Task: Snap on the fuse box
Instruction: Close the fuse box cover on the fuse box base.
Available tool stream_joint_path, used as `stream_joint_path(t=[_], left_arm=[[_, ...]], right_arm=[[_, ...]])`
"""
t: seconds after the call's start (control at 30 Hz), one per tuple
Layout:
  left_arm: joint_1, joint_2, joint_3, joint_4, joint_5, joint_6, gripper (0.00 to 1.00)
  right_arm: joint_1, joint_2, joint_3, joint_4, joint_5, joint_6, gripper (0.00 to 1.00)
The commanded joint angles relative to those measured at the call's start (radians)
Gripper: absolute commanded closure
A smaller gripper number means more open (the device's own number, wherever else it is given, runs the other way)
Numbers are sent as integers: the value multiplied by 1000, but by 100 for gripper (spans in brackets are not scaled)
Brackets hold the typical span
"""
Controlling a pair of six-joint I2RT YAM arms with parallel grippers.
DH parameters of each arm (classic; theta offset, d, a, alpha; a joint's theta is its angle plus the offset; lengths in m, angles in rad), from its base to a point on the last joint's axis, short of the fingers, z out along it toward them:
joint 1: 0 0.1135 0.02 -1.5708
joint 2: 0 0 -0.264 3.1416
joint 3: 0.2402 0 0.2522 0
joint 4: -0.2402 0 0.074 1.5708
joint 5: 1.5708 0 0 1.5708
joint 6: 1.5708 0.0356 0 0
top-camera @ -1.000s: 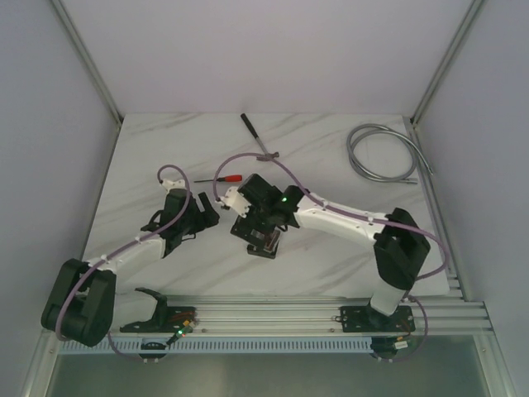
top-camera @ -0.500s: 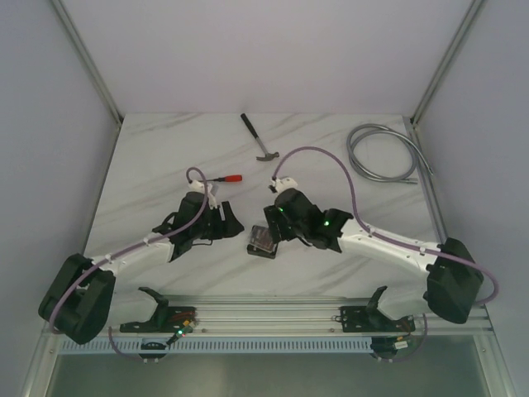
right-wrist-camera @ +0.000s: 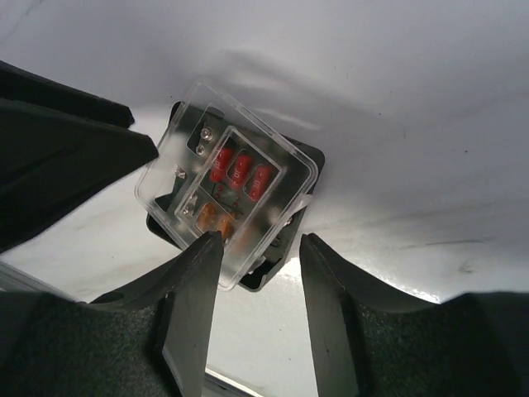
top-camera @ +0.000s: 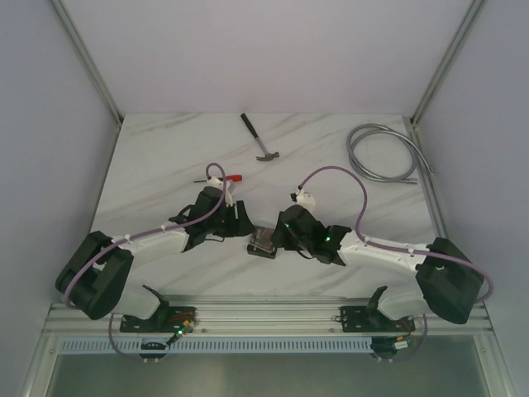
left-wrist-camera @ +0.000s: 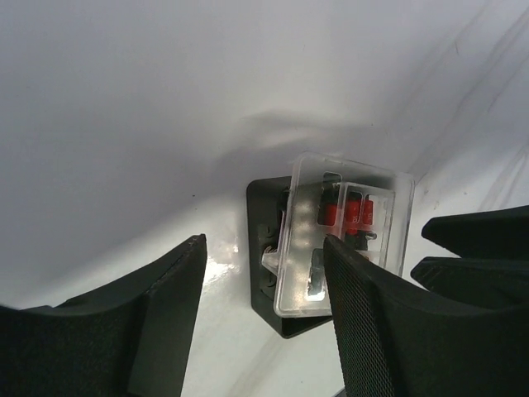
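centrally, fuse box (top-camera: 263,241) with clear lid (right-wrist-camera: 227,194), red and orange fuses (right-wrist-camera: 240,172) inside, on worktop (top-camera: 157,165); left hand (top-camera: 240,222) and right hand (top-camera: 279,238) flank it, fingers spread, empty.

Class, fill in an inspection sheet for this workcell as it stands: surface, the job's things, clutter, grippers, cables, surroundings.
Surface: white marbled table; no spills seen.
Job's things: fuse box, black base; clear cover lies on it offset, with red and orange fuses underneath.
Clutter: hammer, red-handled screwdriver and coiled grey hose, all beyond the arms.
Grippers: left gripper and right gripper both open, low on opposite sides of the fuse box; contact cannot be told.
Cables: purple cables loop above both wrists, off the fuse box.
Surroundings: plain white walls, metal frame posts, rail at the near edge.
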Motion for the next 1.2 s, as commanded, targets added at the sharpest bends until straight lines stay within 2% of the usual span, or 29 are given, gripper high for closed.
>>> stream_joint_path(t=[0.0, 0.53, 0.63, 1.17], left_arm=[[-27, 52, 34, 14, 30, 9, 34], [-72, 27, 24, 12, 41, -18, 44], [-82, -15, 23, 11, 39, -23, 47], [-135, -95, -2, -38, -33, -63, 49]], right_arm=[[-1, 28, -18, 73, 21, 74, 51], [-1, 70, -16, 113, -30, 67, 56], [-2, 67, -18, 112, -31, 61, 56], [-1, 60, -13, 96, -29, 25, 57]])
